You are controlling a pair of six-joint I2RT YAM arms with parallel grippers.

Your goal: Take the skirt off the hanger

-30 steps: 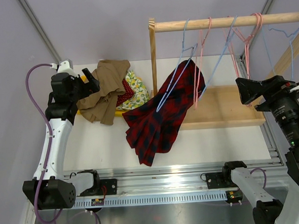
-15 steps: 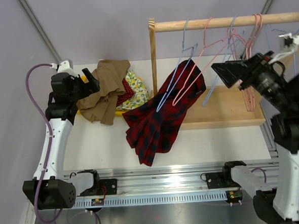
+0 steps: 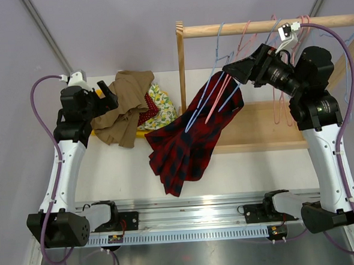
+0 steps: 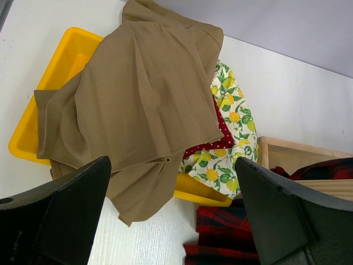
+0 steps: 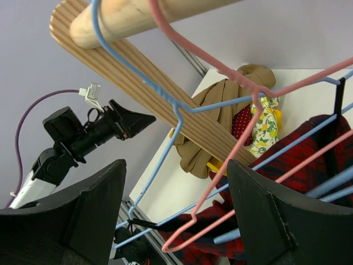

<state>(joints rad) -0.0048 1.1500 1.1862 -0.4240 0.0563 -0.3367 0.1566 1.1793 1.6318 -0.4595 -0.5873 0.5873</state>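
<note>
While the right fingers [image 3: 234, 70] stand spread wide among the wires under the wooden rail [image 3: 266, 26], nothing is caught in them. A pink hanger [image 3: 218, 100] and blue wires cross the gap between them, and whether any wire touches a finger cannot be told. Just below and left of them the skirt [image 3: 189, 141] hangs by its top edge from the hanger [image 3: 204, 102], whose hook goes up to the rail near the upright post [image 3: 181, 66]. From there the plaid cloth slants down to the left, past the left end of the rack's wooden base [image 3: 266, 124], and its lower part lies spread on the white worktop [image 3: 257, 169]. More pink and blue hangers dangle from the rail farther right, around the right arm's wrist.

Across the worktop, well apart from the rack, the left fingers [image 3: 107, 93] are likewise parted and hold nothing. They hover above a yellow tray [image 4: 66, 61] at the back left. A tan garment [image 4: 138, 94] is heaped over most of the tray and spills past its near rim. A lemon-print garment [image 4: 234, 118] and a strip of red dotted cloth [image 4: 218, 138] show from under the tan garment's right side. The skirt's left edge lies close by the tray's near right corner.
</note>
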